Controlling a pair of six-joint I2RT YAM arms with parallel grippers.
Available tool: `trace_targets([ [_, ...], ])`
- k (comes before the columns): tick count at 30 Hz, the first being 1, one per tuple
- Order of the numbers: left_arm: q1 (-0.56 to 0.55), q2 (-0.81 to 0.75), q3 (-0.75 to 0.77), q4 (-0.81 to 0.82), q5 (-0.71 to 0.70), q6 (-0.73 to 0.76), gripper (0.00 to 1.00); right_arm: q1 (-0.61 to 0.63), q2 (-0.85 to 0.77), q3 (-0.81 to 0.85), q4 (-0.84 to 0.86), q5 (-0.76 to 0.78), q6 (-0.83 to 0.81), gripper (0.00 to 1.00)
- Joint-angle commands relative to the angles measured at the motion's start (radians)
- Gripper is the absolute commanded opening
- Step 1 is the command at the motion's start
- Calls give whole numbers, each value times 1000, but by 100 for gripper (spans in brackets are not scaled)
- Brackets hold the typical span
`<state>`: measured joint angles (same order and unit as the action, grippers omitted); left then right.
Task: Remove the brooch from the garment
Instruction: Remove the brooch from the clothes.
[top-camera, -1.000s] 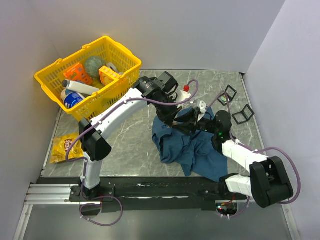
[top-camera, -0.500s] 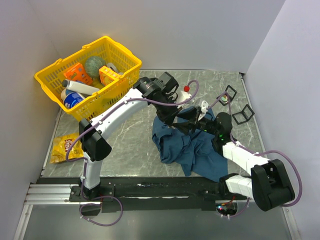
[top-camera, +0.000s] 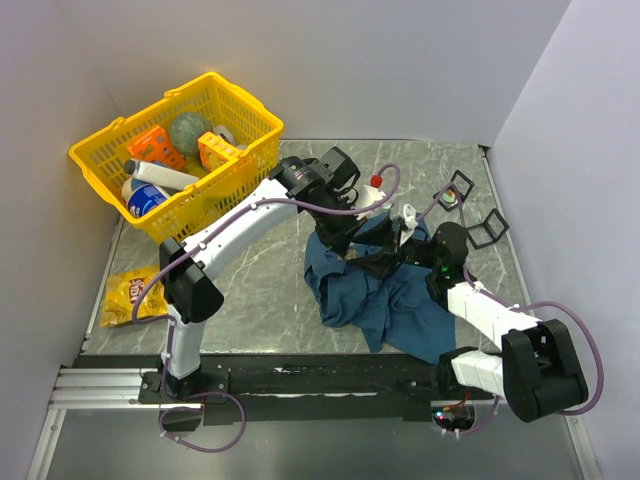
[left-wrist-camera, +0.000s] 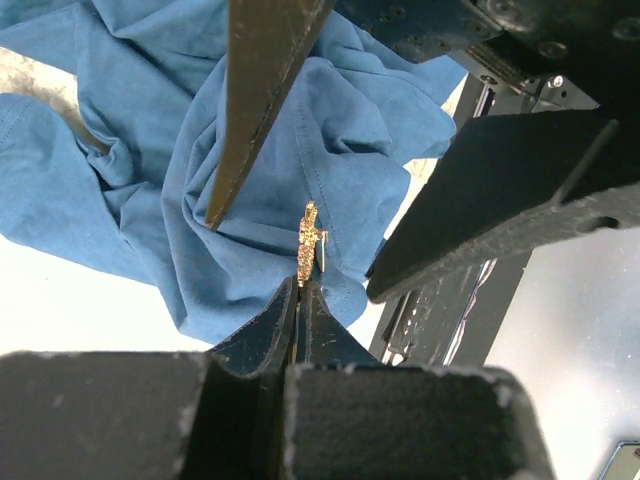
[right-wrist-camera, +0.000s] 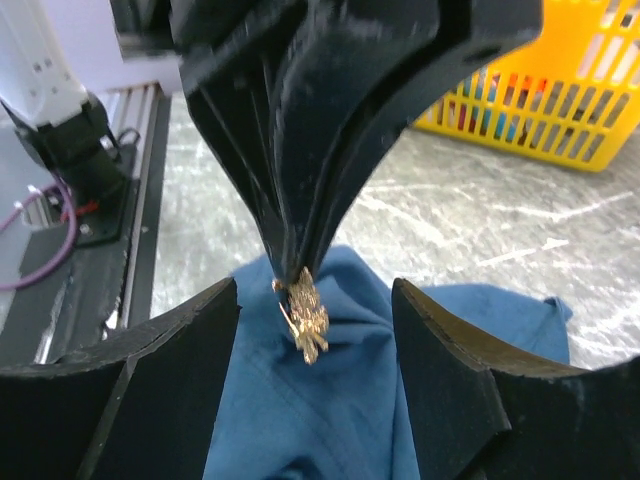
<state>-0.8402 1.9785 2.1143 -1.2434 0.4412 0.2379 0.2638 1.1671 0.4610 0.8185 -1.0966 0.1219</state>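
A grey marbled bench (top-camera: 260, 270) stands between plain white walls. A yellow basket (top-camera: 190, 205) full of packets sits at its far left corner, a yellow snack bag (top-camera: 125, 295) lies at its left edge, and 2 black clips (top-camera: 487, 230) lie near the right edge.

The garment (top-camera: 400, 300), a crumpled dark blue shirt, lies right of the bench's middle and reaches the near edge. From above, both arms meet over its far part, and their black heads hide what happens there.

The wrist views show it. In the left wrist view the left end effector (left-wrist-camera: 300, 290) is clenched, its 2 fingers pressed together on the lower end of a small gold brooch (left-wrist-camera: 309, 243). The brooch is held in the air above the blue cloth. The right arm's 2 fingers stand apart on either side of it.

The right wrist view looks the other way. The right end effector (right-wrist-camera: 315, 285) is released, its fingers spread wide. The brooch hangs between them and touches neither. The left arm's fingers come down from above and pinch the brooch at their tips, above the cloth, with the basket behind. The pin is clear of the cloth.
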Motion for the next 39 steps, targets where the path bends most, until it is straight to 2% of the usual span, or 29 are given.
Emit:
trace_targets([
  [1, -3, -50, -1, 10, 30, -18, 1, -3, -21, 36, -45, -46, -90, 70],
  [8, -5, -49, 1, 10, 37, -18, 1, 8, -24, 36, -71, -2, -137, 64],
  [27, -11, -35, 12, 9, 51, -20, 1, 61, -34, 27, -61, 151, -177, 34],
  [32, -17, -33, 15, 7, 53, -20, 1, 68, -35, 19, -25, 233, -142, 29],
  [39, -26, -30, 18, 4, 60, -18, 1, 78, -34, 16, -16, 303, -146, 28],
])
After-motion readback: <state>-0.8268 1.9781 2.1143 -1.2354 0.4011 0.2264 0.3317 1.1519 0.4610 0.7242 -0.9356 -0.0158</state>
